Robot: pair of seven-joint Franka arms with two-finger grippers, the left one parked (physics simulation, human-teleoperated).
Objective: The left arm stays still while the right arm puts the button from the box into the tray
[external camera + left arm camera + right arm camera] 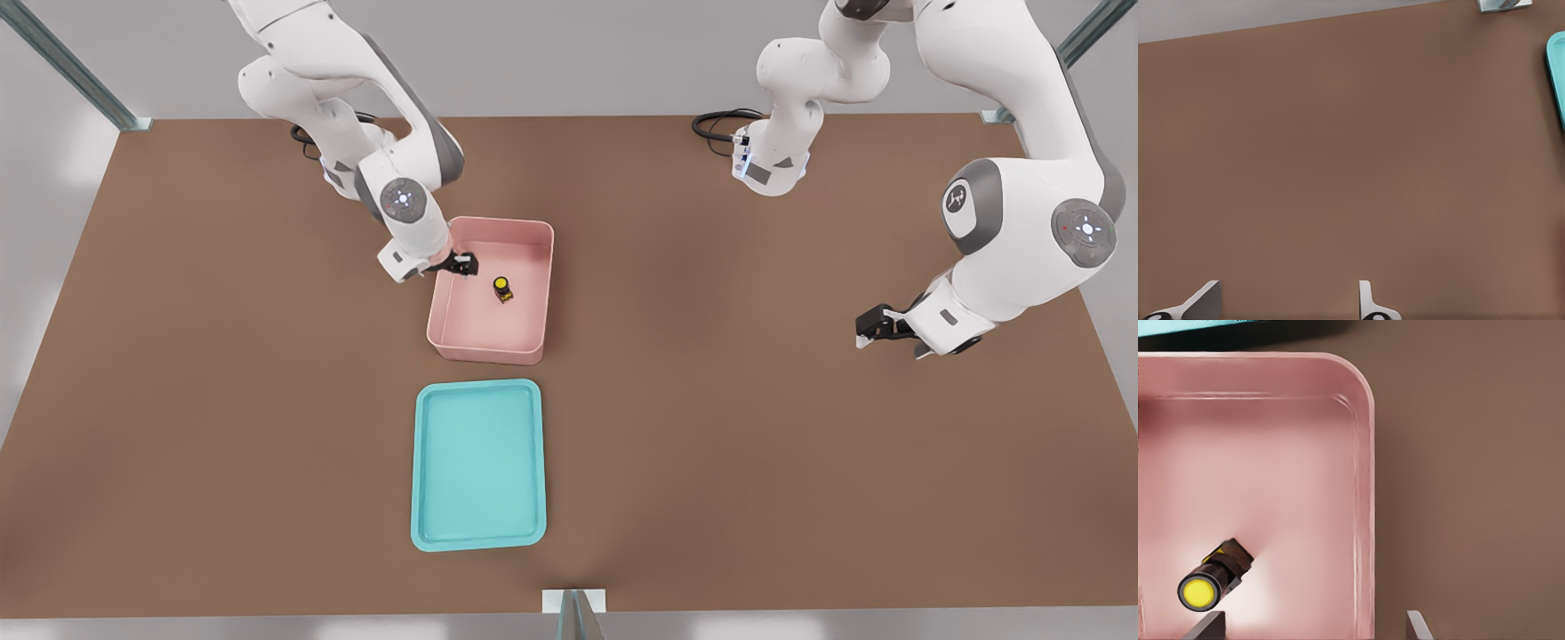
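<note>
The button (502, 288) stands inside the pink box (484, 348), its yellow cap up and its dark body below. In the right wrist view the button (1211, 580) sits on the floor of the box (1271, 420), close to one fingertip. My gripper (462, 263) hangs over the box's wall on the front view's left, just left of the button, and is open and holds nothing. Seen from the wrist, the gripper (1315, 627) straddles that wall. The turquoise tray (478, 462) lies flat in front of the box, nearer the table's front edge.
The parked arm's gripper (889, 327) hovers at the front view's right, far from the box. A metal bracket (573, 603) sits on the table's near edge. Black cables (720, 124) lie at the back. The tray's edge (1558, 73) shows in the left wrist view.
</note>
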